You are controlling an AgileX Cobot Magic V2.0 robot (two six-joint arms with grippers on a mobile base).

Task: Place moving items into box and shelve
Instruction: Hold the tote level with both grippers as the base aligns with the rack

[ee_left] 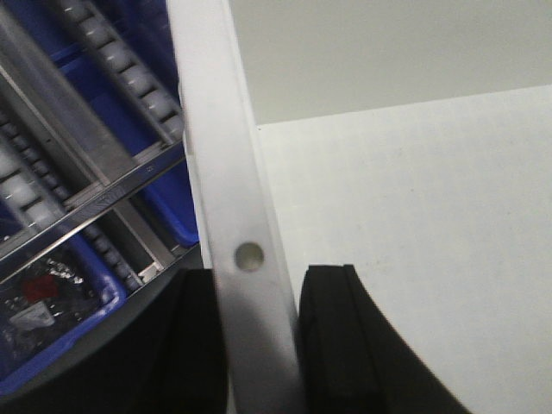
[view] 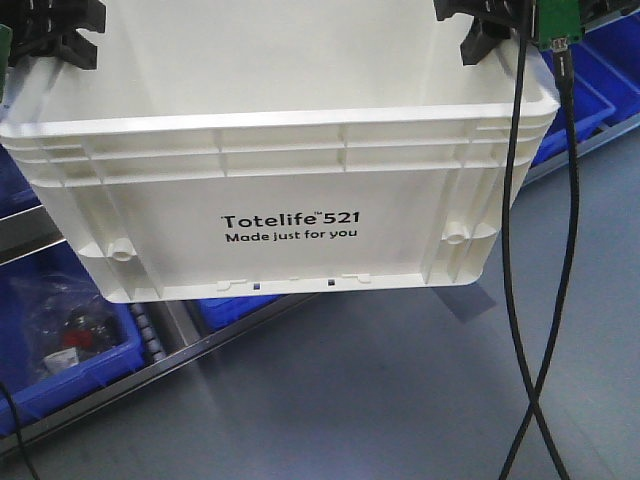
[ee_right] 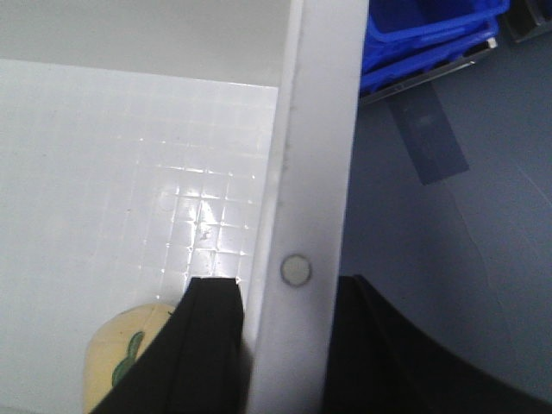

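Observation:
The white box [view: 290, 190] with black "Totelife 521" print fills the front view, held up off the floor. My left gripper [ee_left: 259, 345] is shut on the box's left rim [ee_left: 233, 172], one finger [ee_left: 345, 345] inside and the other outside the wall. My right gripper [ee_right: 285, 354] is shut on the right rim [ee_right: 315, 129] in the same way. One of the moving items, yellow with a green stripe [ee_right: 121, 358], lies on the box floor beside my right inner finger [ee_right: 211, 345]. The mauve-pink item is out of view.
Blue plastic bins [view: 60, 340] sit on a roller shelf [ee_left: 78, 198] at the lower left, and more blue bins [view: 585, 90] stand at the right. Grey floor [view: 400, 400] lies below the box. Black cables [view: 540, 300] hang down at the right.

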